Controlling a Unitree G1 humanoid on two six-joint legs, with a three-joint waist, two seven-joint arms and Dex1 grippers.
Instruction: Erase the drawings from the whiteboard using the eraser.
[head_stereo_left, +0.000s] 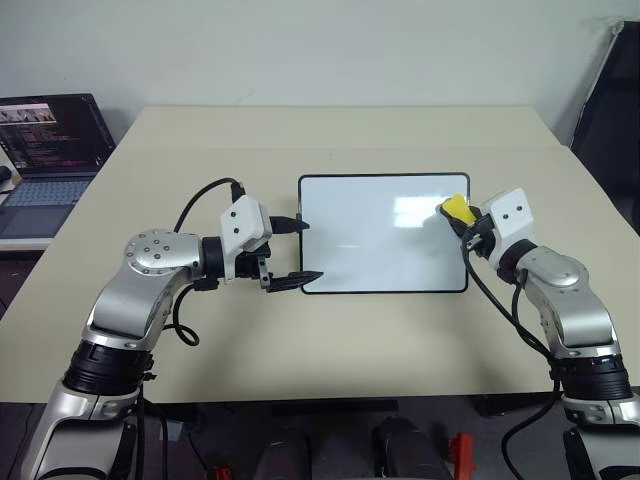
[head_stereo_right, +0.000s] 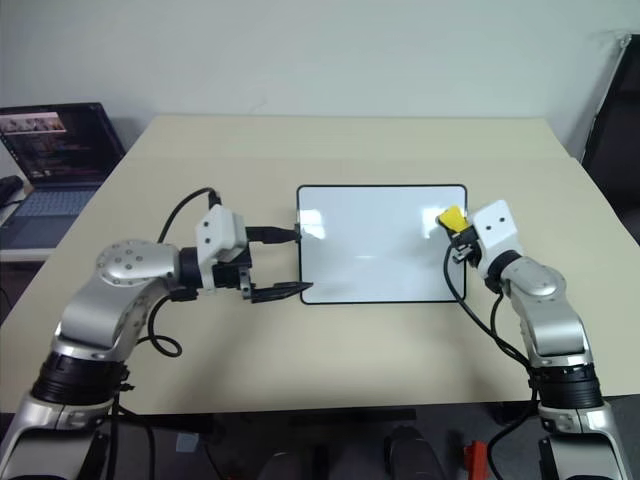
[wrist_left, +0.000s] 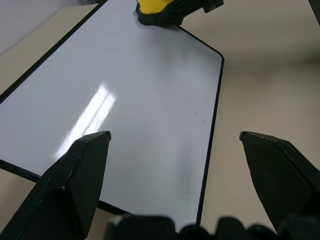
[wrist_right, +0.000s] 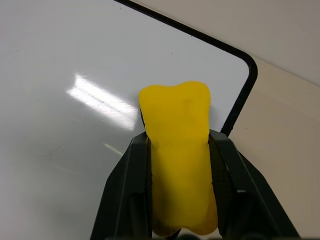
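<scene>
Eraser (wrist_right: 178, 150) soft, light, squeezed between right gripper (head_stereo_left: 466, 226) fingers, over far-right corner of whiteboard (head_stereo_left: 380, 235). Grip mid-block, tip free for wiping. Left gripper (head_stereo_left: 290, 252) spread, empty, straddling board's left edge. Board glossy, likely slides.

- The whiteboard (head_stereo_left: 385, 235), glossy white with a thin black frame and rounded corners, is laid flat on the tabletop (head_stereo_left: 330, 340).
- The eraser (head_stereo_left: 458, 210), a small yellow block, is pinched over the board's far right corner.
- Drawings cannot be made out.
</scene>
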